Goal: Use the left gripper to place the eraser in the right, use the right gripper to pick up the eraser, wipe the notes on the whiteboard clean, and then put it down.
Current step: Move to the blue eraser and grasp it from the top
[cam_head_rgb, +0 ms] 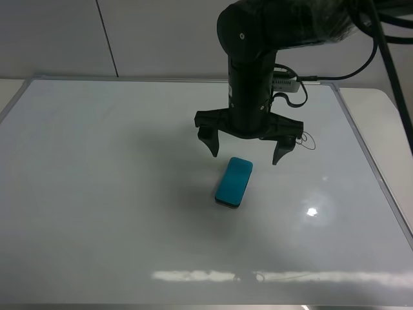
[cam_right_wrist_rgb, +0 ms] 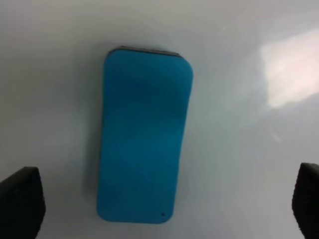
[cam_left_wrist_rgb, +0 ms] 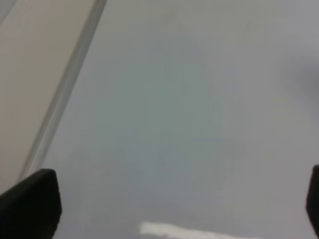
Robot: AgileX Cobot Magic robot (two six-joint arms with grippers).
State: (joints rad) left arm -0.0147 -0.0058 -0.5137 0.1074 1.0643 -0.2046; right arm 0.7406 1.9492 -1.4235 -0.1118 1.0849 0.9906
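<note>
The eraser (cam_head_rgb: 233,182) lies flat on the whiteboard (cam_head_rgb: 97,194), just to 3 o'clock of the board's middle, with its long axis running from 1 to 7 o'clock. It is a teal-blue oblong block with rounded corners and a matte, slightly mottled top. A thin dark felt base (cam_right_wrist_rgb: 144,49) shows as a strip along one short end in the right wrist view. The board is glossy white with a thin silver frame (cam_head_rgb: 361,148) and carries a bright glare spot (cam_head_rgb: 312,211) at 4 o'clock from the eraser. The right gripper (cam_head_rgb: 246,157), a black claw on a thick black arm, hangs at 12 o'clock of the eraser with its fingers spread wide, clear of the block. The notes (cam_head_rgb: 307,140), a few thin black loops too small to read, sit at 2 o'clock from the eraser, just beside one fingertip. The left gripper (cam_left_wrist_rgb: 172,206) is over bare board near the frame edge, fingers (cam_left_wrist_rgb: 30,206) spread, holding nothing
</note>
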